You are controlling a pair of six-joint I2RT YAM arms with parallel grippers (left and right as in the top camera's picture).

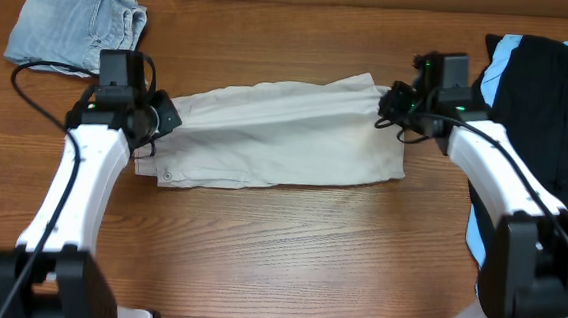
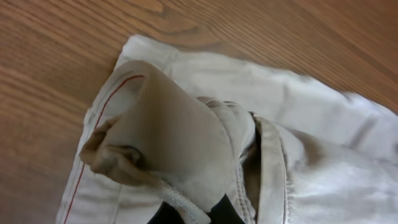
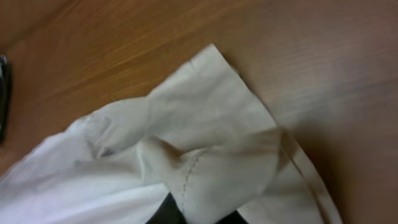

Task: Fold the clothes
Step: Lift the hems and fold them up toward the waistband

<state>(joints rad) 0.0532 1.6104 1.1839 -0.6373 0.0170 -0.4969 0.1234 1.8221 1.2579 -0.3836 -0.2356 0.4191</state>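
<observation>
We have the beige shorts (image 1: 276, 133) laid out lengthwise across the middle of the table (image 1: 287, 259), and each arm works one end so the cloth can be pulled flat before a fold. The left gripper (image 1: 163, 119) sits at the left end, where the waistband (image 2: 270, 162) is. In the left wrist view a hump of thin pocket lining (image 2: 174, 149) rises between its dark fingertips, so we judge it closed on the shorts and lifting that end well off the wood. The right gripper (image 1: 384, 104) sits at the far right corner, and its wrist view shows the hem (image 3: 249, 93) bunched and drawn up between the fingers, so we read it as pinching the shorts as well. Holding both ends at once gives us tension along the garment, though diagonal creases run through the middle and the near edge lies slack on the table. The denim shorts (image 1: 73, 24) rest in the far left corner and the black garment (image 1: 543, 107) with light-blue panels lies at the right edge, both apart from the working area, presumably so they do not tangle with this piece.
</observation>
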